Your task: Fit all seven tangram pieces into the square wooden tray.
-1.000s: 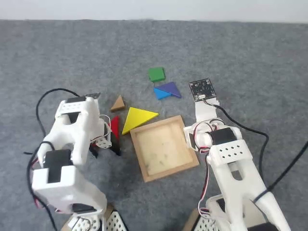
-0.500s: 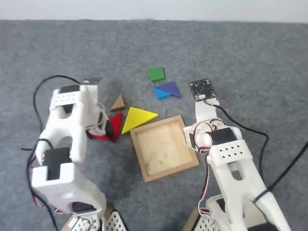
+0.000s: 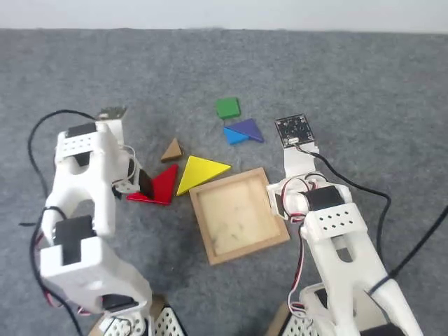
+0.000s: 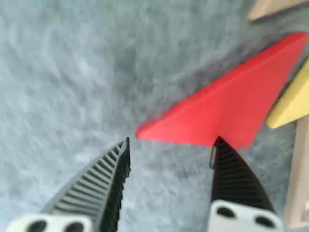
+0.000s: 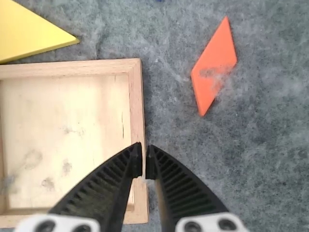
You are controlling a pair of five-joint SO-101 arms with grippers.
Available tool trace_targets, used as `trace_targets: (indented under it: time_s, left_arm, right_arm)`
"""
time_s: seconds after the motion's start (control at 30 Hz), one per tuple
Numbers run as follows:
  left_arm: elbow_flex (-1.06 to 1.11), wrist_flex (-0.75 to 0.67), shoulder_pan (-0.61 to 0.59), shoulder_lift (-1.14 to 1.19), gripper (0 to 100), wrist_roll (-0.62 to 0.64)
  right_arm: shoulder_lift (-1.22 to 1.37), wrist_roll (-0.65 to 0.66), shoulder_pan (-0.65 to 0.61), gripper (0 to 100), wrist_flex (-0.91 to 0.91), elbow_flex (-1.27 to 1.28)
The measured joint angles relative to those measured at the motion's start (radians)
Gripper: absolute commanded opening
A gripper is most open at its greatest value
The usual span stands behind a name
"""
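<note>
From above, the right arm's body covers its own hand and the counter just at the square wooden tray's (image 3: pixel 231 179) three o'clock. The counter (image 3: pixel 364 91) is grey felt, with a pale wall strip along its far edge. The tray lies empty. A yellow triangle (image 3: pixel 198 172) sits at its eleven o'clock, a red triangle (image 3: pixel 159 187) at ten, and a small tan triangle (image 3: pixel 171 150) beyond them. A green square (image 3: pixel 227 108), blue triangle (image 3: pixel 234 135) and purple piece (image 3: pixel 248 128) lie at twelve. The left hand (image 3: pixel 136 185) is at the red triangle's outer edge. In the left wrist view the left hand (image 4: pixel 172 145) gapes wide, one fingertip (image 4: pixel 219 145) at the blurred red triangle's (image 4: pixel 227 106) edge; contact is unclear. In the right wrist view the right hand (image 5: pixel 144 162) is pinched nearly together on nothing over the tray's (image 5: pixel 136 96) rim, with an orange parallelogram (image 5: pixel 214 65) lying flat nearby on the felt.
</note>
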Motion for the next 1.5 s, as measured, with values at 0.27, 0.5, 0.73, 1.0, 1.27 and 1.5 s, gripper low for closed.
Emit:
trace_targets:
  time_s: [0.27, 0.5, 0.73, 1.0, 1.27, 1.5]
  left_arm:
    - [0.092, -0.095, 0.017, -0.009, 25, 0.077]
    - [0.092, -0.316, 0.014, -0.009, 25, 0.078]
    - [0.086, -0.448, 0.014, -0.009, 25, 0.081]
    - [0.077, -0.494, 0.061, -0.009, 25, 0.204]
    - [-0.100, -0.253, 0.181, -0.035, 25, 0.367]
    - [-0.181, -0.259, 0.330, 0.008, 26, 0.569]
  right_arm:
    - [0.000, 0.000, 0.000, 3.2, 0.000, 0.000]
    - [0.000, 0.000, 0.000, 3.2, 0.000, 0.000]
    - [0.000, 0.000, 0.000, 3.2, 0.000, 0.000]
    - [0.000, 0.000, 0.000, 3.2, 0.000, 0.000]
    - [0.000, 0.000, 0.000, 3.2, 0.000, 0.000]
    - [0.000, 0.000, 0.000, 3.2, 0.000, 0.000]
